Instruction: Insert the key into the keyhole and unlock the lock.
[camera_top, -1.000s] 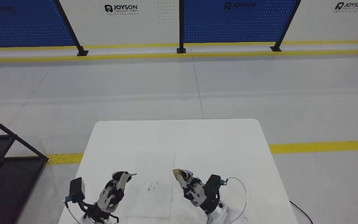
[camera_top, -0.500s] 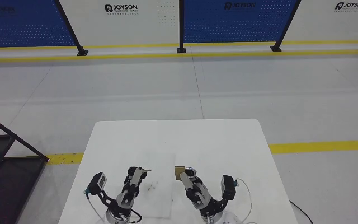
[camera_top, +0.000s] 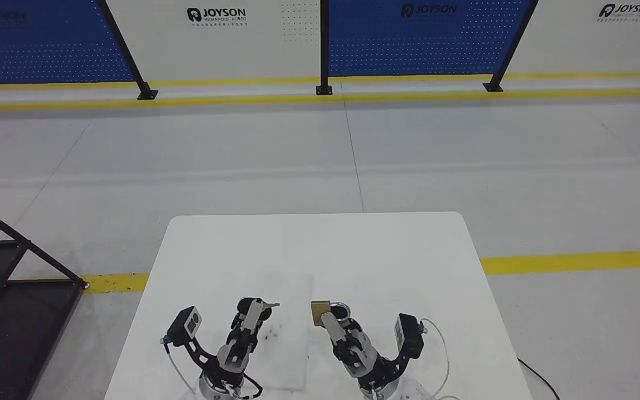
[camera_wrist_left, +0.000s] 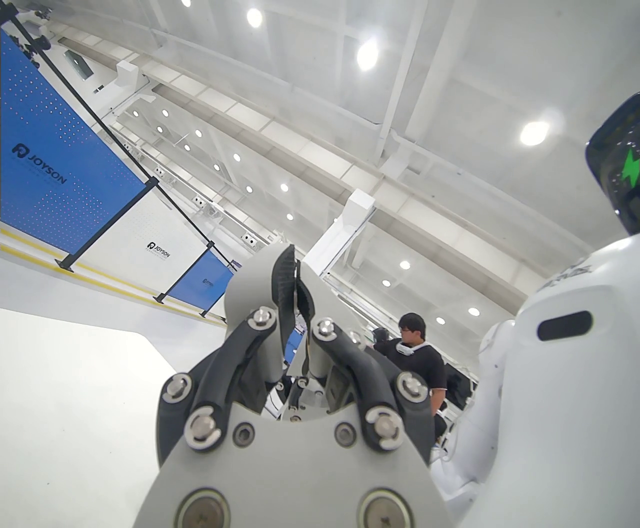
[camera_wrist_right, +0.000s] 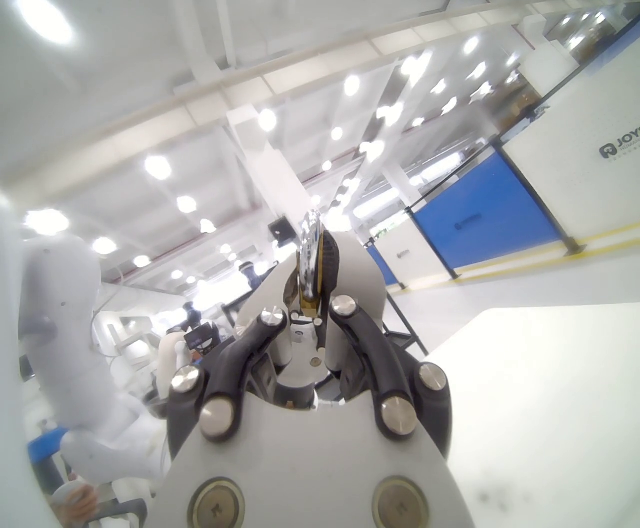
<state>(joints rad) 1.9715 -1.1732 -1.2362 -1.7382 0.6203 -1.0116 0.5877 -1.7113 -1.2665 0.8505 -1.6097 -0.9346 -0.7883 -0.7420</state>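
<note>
Over the table's front, my left gripper (camera_top: 258, 310) is shut on a small silver key (camera_top: 270, 303) whose blade points right, toward the lock. In the left wrist view the pads (camera_wrist_left: 285, 280) are pressed together, with just a thin sliver between them. My right gripper (camera_top: 331, 318) is shut on a brass padlock (camera_top: 321, 311), held a short gap to the right of the key tip. The right wrist view shows the padlock (camera_wrist_right: 309, 280) edge-on between the fingers (camera_wrist_right: 350, 270), chrome shackle (camera_wrist_right: 311, 230) up. I cannot make out the keyhole.
Both grippers hang above the white table (camera_top: 400, 260), the left one over a thin clear sheet (camera_top: 285, 290) with a few dark smudges (camera_top: 270, 335). A black frame (camera_top: 30, 262) stands off the table's left side. The back half of the table is bare.
The left gripper has swung right with the key, narrowing the gap to the padlock. The right wrist has turned, holding the padlock in about the same place.
</note>
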